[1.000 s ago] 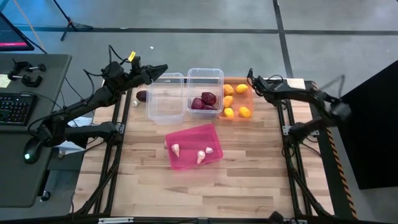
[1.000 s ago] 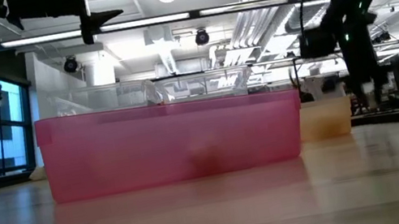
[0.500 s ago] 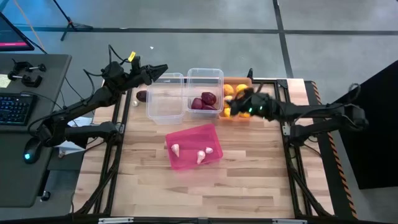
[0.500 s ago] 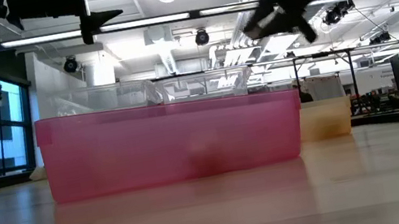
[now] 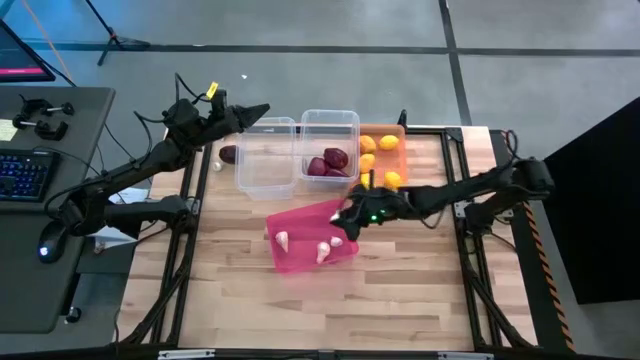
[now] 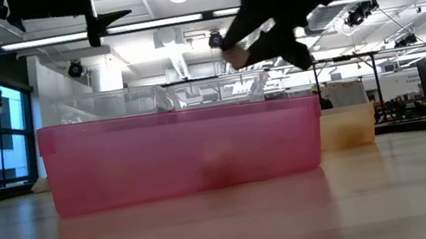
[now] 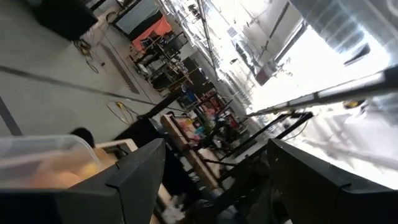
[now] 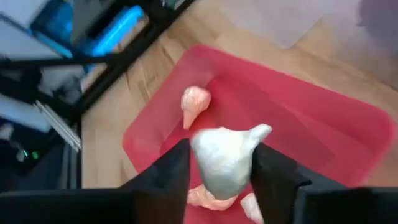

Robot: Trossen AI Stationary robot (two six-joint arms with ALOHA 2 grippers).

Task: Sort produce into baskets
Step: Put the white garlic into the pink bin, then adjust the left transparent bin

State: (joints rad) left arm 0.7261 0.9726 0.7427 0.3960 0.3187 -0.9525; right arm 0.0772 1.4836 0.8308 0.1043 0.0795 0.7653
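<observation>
The pink bin [image 5: 312, 235] sits mid-table with three garlic bulbs [image 5: 322, 251] in it. My right gripper [image 5: 346, 217] hangs over its right end, opening around a white garlic bulb [image 8: 224, 158], which also shows in the low view [image 6: 231, 60]. At the far side stand a clear bin [image 5: 266, 156], a clear bin with dark red onions [image 5: 328, 160], and an orange bin with lemons [image 5: 380, 162]. A dark onion [image 5: 228, 153] and a small white bulb [image 5: 217, 165] lie on the table left of the clear bins. My left gripper [image 5: 256, 111] is open and empty above the left clear bin's far edge. My right gripper has the garlic bulb's round body [image 8: 205, 163] between its two fingers [image 8: 171, 171], one on each side. The fingers come slanting down from the table's right. The bulb's pointed tip [image 8: 261, 132] sticks out sideways. The bulb is lifted clear above the pink bin.
The pink bin lies turned at a slant to the table edges. Bare wooden table [image 5: 400, 290] spreads near and to the right of it. A desk with a keyboard [image 5: 25, 172] stands left of the table.
My right gripper has risen from beside the orange bin's far right corner and swung toward the table's near left. It now hangs over the pink bin's right end with the garlic bulb. The left arm has kept still.
</observation>
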